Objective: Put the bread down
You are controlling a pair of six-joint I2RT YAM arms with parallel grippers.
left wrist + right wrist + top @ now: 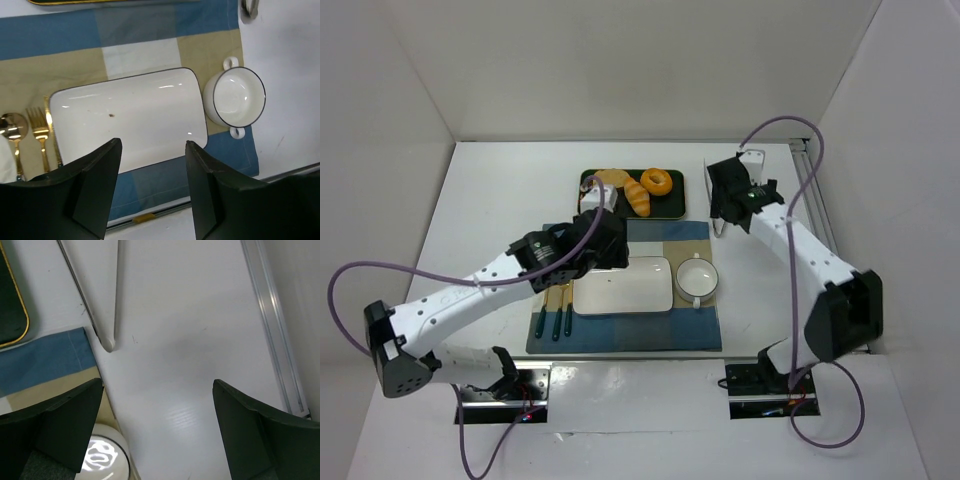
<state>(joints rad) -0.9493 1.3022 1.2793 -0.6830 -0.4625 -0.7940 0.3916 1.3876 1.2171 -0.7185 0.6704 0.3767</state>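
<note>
Bread (637, 197) lies on the dark tray (668, 206) at the far side of the table, just beside an orange donut (657, 181). It is free of both grippers. The left gripper (152, 145) hovers over the white plate (130, 112) on the blue checked mat (620, 335), its 2 fingers spread apart with nothing between them. A white bowl (239, 96) sits just right of the plate. The right gripper (157, 385) hangs above bare table near the mat's corner, its jaws wide apart and empty.

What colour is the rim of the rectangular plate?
Dark, almost black, on the white plate; clearest in the left wrist view.
</note>
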